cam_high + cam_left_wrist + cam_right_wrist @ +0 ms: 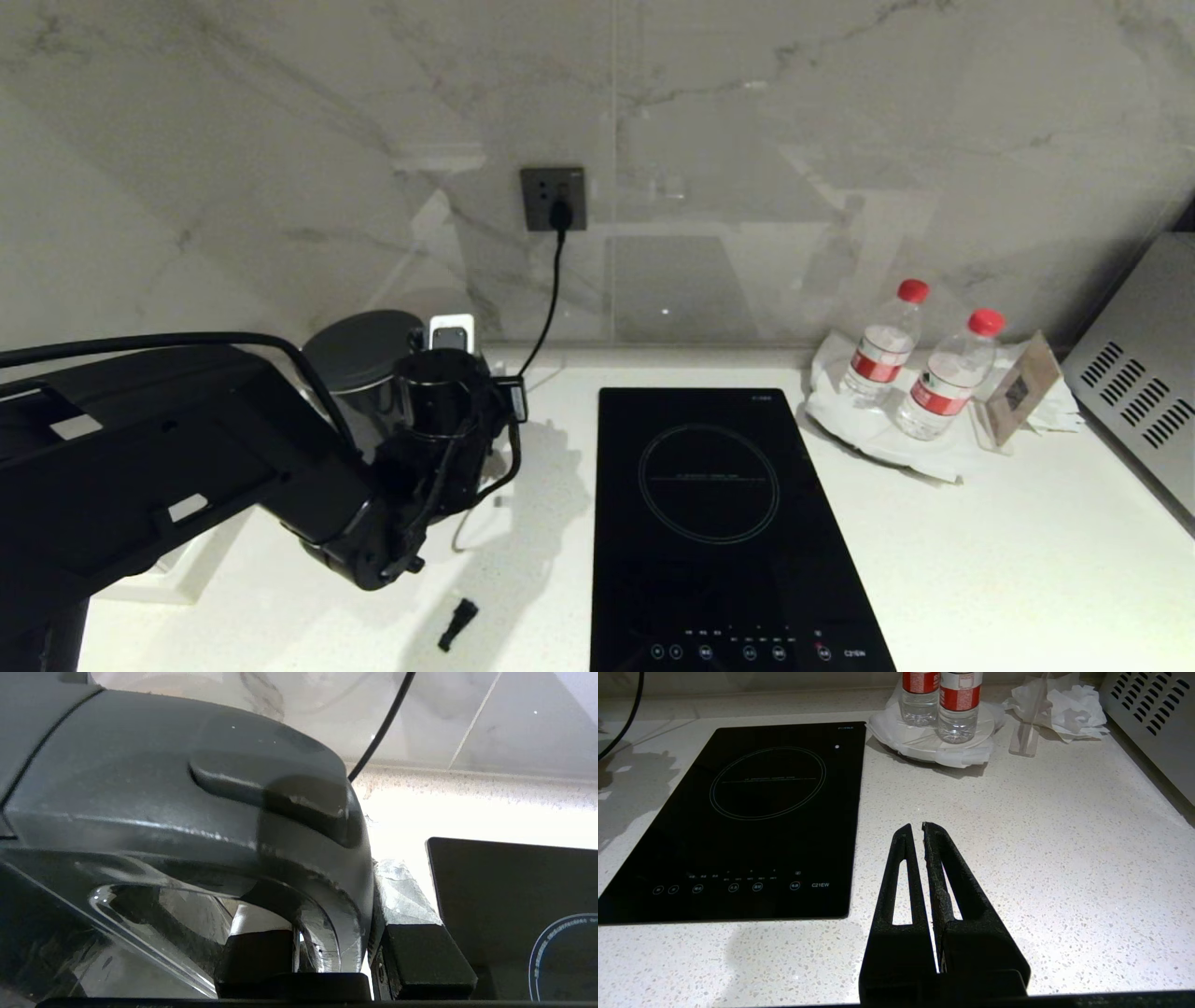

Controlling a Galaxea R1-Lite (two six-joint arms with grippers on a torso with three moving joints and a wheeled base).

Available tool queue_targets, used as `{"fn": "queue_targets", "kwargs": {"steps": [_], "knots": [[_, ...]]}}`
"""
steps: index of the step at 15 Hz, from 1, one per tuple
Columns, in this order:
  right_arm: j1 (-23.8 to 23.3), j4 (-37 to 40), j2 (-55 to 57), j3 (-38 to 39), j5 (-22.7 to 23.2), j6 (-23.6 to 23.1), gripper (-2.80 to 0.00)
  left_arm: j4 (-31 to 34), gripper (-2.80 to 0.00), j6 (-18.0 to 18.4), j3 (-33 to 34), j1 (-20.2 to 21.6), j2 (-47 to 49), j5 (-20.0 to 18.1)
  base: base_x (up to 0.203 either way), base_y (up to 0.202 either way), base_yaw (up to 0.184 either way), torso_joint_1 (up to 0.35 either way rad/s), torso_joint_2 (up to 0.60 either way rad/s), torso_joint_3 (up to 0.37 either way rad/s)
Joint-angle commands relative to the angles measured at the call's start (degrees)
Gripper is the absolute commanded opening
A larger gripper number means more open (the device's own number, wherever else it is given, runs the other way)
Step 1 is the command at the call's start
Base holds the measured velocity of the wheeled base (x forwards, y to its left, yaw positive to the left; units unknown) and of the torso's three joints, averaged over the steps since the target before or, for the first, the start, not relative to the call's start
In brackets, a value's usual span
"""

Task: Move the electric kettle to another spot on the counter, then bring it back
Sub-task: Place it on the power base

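One electric kettle [359, 359], far left on the bench [980, 560]; left end effector [336, 956] pinching its handle [327, 896]. Right end effector [920, 833] pressed together, idle. Risk: off-centre handle grip lets kettle swing or slip.

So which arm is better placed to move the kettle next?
Left. The left gripper is already closed on the kettle handle; the right gripper hangs shut beyond the hob, far from it.

Open counter [1008, 560] at lower right, beside the induction hob [719, 523]. Blocked at upper right by two water bottles [910, 373]; power cord [551, 289] hanging upper centre.
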Motion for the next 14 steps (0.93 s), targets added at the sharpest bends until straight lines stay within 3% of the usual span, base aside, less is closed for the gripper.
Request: {"fn": "queue_targets", "kwargs": {"steps": [1,14], "knots": [[0.0,-0.1,0.0,0.1,0.0,0.0,-2.80,-0.4,-2.80,-0.1,0.2,-0.3,0.4,0.2,0.000,0.000,0.000,0.000,0.00,0.000],[0.0,0.0,0.1,0.0,0.0,0.0,-2.80,-0.5,-2.80,-0.2,0.8,-1.1,2.5,0.3,0.000,0.000,0.000,0.000,0.00,0.000]]}}
